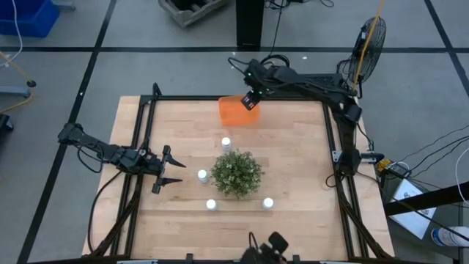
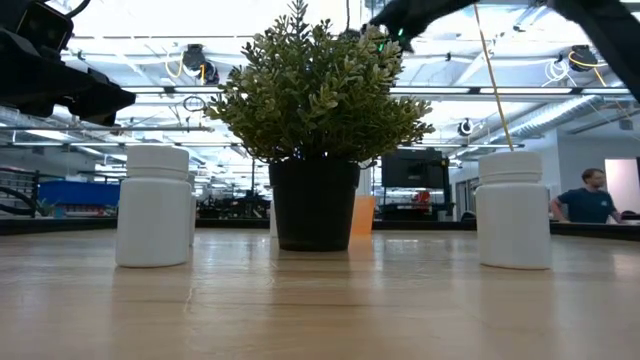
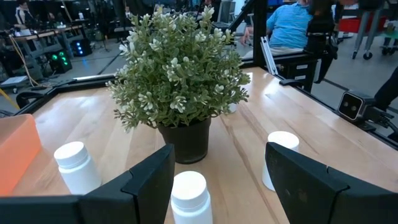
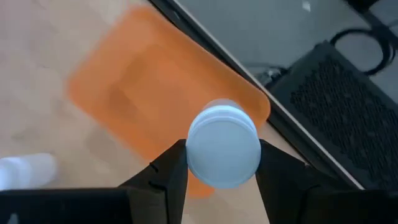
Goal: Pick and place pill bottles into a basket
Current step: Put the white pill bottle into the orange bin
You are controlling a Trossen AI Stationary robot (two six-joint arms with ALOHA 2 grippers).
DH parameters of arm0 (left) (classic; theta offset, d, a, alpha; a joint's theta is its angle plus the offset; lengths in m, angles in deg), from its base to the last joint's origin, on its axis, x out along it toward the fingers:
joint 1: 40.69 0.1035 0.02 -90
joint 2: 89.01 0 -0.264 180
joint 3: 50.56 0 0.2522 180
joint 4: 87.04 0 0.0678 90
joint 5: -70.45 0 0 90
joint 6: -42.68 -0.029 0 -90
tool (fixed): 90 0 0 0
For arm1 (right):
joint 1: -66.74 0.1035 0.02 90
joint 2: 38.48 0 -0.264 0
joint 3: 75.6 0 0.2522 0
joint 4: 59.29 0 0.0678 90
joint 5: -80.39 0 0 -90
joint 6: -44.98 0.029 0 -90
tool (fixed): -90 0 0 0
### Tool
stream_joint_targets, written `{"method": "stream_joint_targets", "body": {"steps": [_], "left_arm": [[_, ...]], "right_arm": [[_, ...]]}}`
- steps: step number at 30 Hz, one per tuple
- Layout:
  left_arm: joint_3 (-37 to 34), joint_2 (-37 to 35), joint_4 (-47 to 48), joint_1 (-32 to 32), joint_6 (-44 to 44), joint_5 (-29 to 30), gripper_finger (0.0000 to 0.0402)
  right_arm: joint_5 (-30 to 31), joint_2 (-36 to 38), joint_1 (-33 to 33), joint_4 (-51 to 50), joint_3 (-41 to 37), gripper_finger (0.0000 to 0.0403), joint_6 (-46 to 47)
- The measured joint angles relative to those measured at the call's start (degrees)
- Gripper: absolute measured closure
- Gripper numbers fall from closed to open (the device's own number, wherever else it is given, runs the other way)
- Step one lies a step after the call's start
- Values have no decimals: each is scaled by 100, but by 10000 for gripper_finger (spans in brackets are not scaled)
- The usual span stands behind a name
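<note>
My right gripper (image 1: 250, 99) is shut on a white pill bottle (image 4: 224, 146) above the orange basket (image 1: 236, 110), which also shows in the right wrist view (image 4: 149, 106). Several more white bottles stand on their bases around the green plant (image 1: 237, 174): one on its far side (image 1: 226, 143), one on its left (image 1: 202, 175), two on its near side (image 1: 211, 204) (image 1: 268, 203). My left gripper (image 1: 170, 169) is open and empty, left of the plant, its fingers on either side of the left bottle (image 3: 189, 193) in the left wrist view. My right gripper pinches the bottle's opposite sides (image 4: 191, 155) between its two fingers (image 4: 168, 180). The fingers come from above, pointing down. The bottle's white cap (image 4: 224, 149) faces the wrist camera. The bottle is lifted clear, over the basket's far part.
The potted plant (image 2: 315, 120) stands mid-table between the bottles. A black frame (image 1: 146, 103) runs around the wooden table top. The basket sits at the far edge. People show in the room beyond (image 3: 292, 25).
</note>
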Motion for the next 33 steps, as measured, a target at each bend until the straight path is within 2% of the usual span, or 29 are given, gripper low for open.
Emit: {"method": "stream_joint_targets", "body": {"steps": [12,33], "left_arm": [[0,-2,7,0,-44,0,146],[0,-2,2,0,-15,92,146]], "right_arm": [[-469,-654,-348,177,9,256,-432],[-486,-1095,-308,619,9,247,-667]]}}
